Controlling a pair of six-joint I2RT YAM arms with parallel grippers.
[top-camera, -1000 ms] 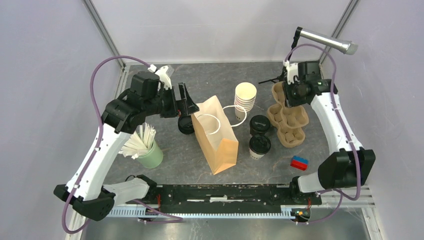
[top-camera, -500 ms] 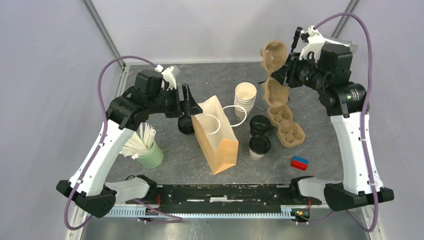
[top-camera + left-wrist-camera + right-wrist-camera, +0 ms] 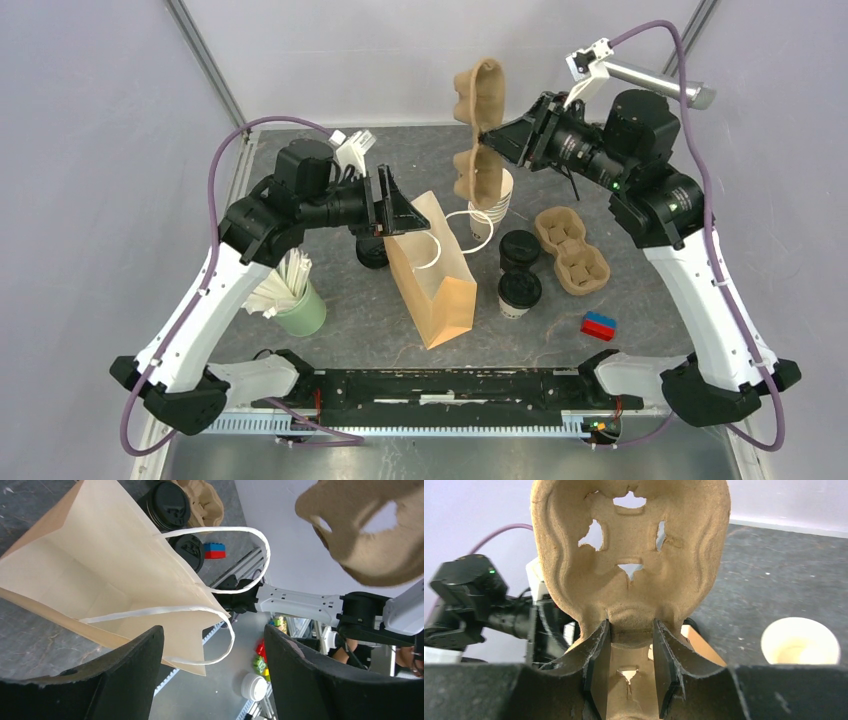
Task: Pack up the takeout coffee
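Two takeout coffee cups, cream with black lids (image 3: 519, 247) (image 3: 519, 290), stand right of the open paper bag (image 3: 432, 275); the left wrist view shows them past the bag (image 3: 167, 505) (image 3: 190, 550). My left gripper (image 3: 398, 208) is open at the bag's left top edge, and the bag's wall and white handle (image 3: 226, 642) lie in front of its gap (image 3: 215, 680). My right gripper (image 3: 490, 140) is shut on a brown pulp cup carrier (image 3: 478, 125) (image 3: 629, 580), held upright in the air above the lidless cups.
A stack of lidless cream cups (image 3: 490, 200) stands behind the bag. A second pulp carrier (image 3: 572, 250) lies at the right, with a red-and-blue block (image 3: 599, 325) in front of it. A green cup of white sticks (image 3: 295, 300) and a black lid shape (image 3: 372, 252) sit left of the bag.
My right arm lifted the carrier off the table at the right and swung it up and left over the cup stack. The left gripper slid right to the bag's mouth and narrowed a little.
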